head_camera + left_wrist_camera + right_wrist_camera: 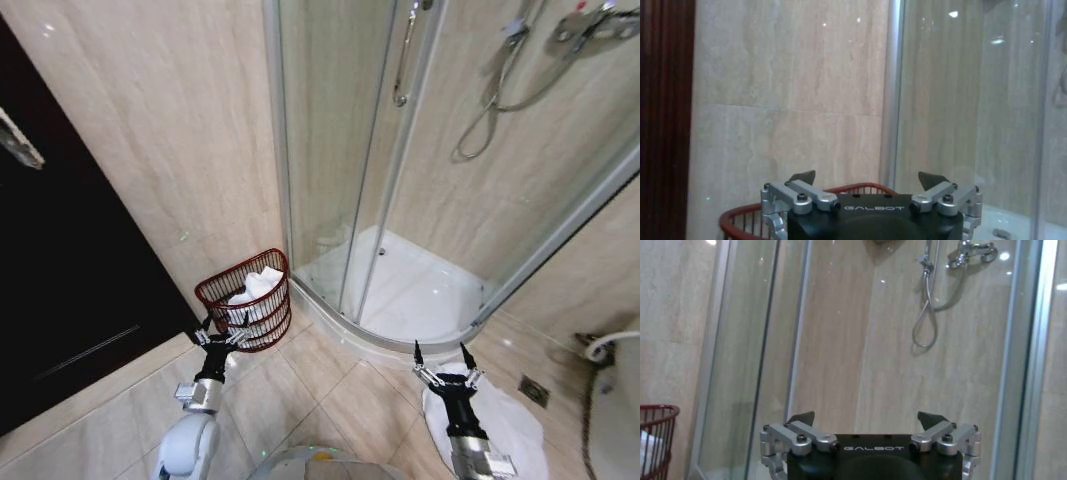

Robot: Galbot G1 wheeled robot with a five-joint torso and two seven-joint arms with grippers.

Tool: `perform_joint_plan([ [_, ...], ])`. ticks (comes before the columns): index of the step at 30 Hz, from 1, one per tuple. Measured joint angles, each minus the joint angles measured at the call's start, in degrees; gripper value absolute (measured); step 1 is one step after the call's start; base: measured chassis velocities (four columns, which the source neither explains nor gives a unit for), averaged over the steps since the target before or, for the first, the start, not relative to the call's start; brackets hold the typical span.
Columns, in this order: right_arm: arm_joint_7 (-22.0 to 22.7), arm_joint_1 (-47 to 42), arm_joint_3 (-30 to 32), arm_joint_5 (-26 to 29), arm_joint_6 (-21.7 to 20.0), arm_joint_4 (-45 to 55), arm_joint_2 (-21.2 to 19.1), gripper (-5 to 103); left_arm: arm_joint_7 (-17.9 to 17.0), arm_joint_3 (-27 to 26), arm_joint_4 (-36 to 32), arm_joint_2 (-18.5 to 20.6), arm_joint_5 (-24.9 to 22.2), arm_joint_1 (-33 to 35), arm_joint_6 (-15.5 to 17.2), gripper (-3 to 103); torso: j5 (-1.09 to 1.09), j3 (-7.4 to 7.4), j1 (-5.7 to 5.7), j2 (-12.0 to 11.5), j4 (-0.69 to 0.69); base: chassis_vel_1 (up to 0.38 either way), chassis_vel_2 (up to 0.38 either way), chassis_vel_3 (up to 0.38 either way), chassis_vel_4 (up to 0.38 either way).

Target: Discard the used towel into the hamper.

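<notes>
Left gripper [223,331] is seen spread wide, nothing pinched between its dark fingertips [802,176], held low just in front of the hamper [246,299]; the tips overlap the basket's near wall in the head view, contact cannot be told. Same gripper [867,179] is shown in its wrist view with the red rim [740,212] of the hamper right beyond and below it. White towel [251,290] is found bunched inside the hamper, poking up to about rim level. Hamper is placed on the tiled floor [300,390] against the beige wall [170,130], just beside the curved shower enclosure [400,200], beyond and slightly right of the left gripper. Dark door [60,280] lies off to that gripper's left.

Right gripper [439,353] is also spread, empty, held over a white cloth [500,425] lying on the floor under its arm. In its wrist view [867,419] the shower glass and hose [928,315] are ahead of it, hamper edge [657,440] far off to its left. Floor drain [533,390] is seen near it, to the right
</notes>
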Motion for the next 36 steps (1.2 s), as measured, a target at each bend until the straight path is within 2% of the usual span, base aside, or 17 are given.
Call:
perform_joint_plan([
  [12, -0.1, -0.2, -0.1, -0.4, 0.3, 0.2, 0.6, 100, 0.0, 0.0, 0.1, 1.1, -0.2, 0.0, -0.3, 100, 0.0, -1.91, -1.14, -3.1, 0.0, -0.043, -0.045, -0.044, -0.038],
  [36, -0.1, -0.2, -0.7, -0.6, 1.2, -1.0, 1.3, 100, 0.4, 0.1, 1.6, 1.6, -0.3, -1.2, -0.3, 100, 0.0, -5.79, -2.69, -8.5, 0.0, -0.038, -0.045, -0.046, -0.043],
])
